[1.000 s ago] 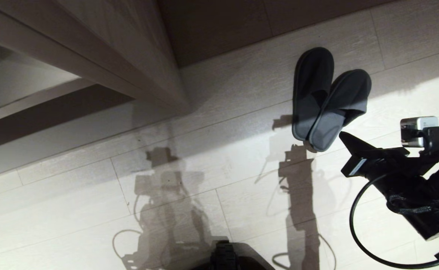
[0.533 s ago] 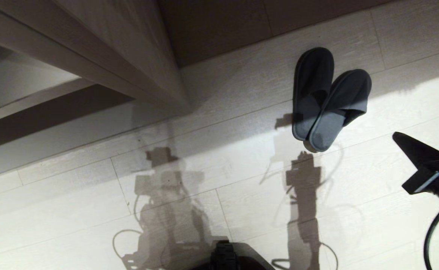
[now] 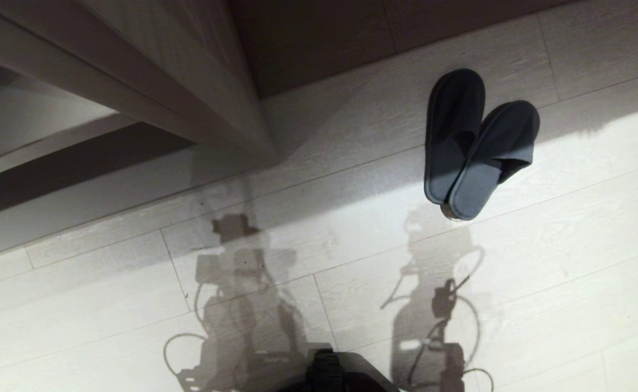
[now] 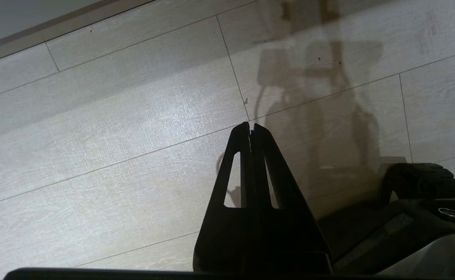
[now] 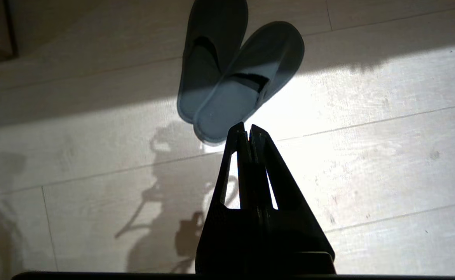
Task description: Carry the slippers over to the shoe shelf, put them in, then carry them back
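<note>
I see two dark blue-grey fabric slippers (image 3: 474, 144) overlapping on pale wood-plank floor (image 3: 542, 283), both grippers, left (image 4: 250, 128) and right (image 5: 246, 130), pinched together, empty.

A pair of dark blue-grey fabric slippers (image 3: 474, 144) lies on the pale wood-plank floor (image 3: 569, 261), heels overlapping, toes splayed apart. A pale wooden cabinet panel (image 3: 150, 71) stands well apart, upper left.

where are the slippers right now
In the head view, the slippers lie on the pale floor at upper right, heels overlapping, to the right of the wooden unit's corner; neither gripper holds them.
</note>
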